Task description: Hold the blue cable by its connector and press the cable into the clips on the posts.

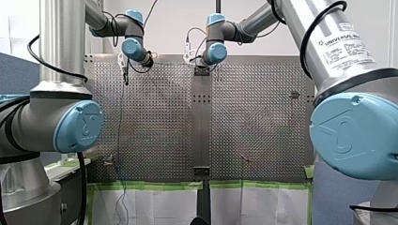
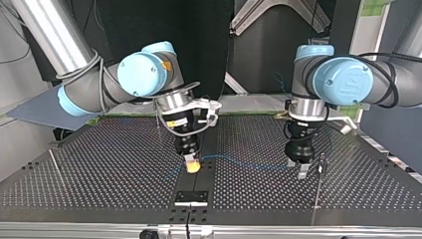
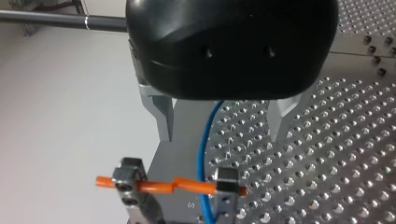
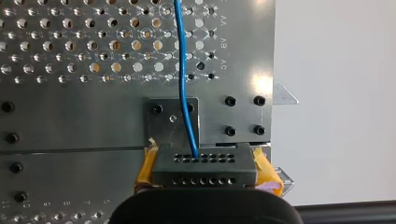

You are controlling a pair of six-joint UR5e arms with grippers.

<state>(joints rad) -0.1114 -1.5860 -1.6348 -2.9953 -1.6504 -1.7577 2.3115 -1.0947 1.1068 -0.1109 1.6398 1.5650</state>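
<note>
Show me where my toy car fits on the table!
At the top view's left, the table between the thin post and my right hand is bare. So is the corner past the other post. The middle is crowded: the blue cable runs to my left hand.

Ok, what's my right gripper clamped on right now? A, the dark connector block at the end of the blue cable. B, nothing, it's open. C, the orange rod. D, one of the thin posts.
A: in the right wrist view my right gripper has its yellow pads pressed on both sides of the dark connector block, with the blue cable running out of it.
</note>
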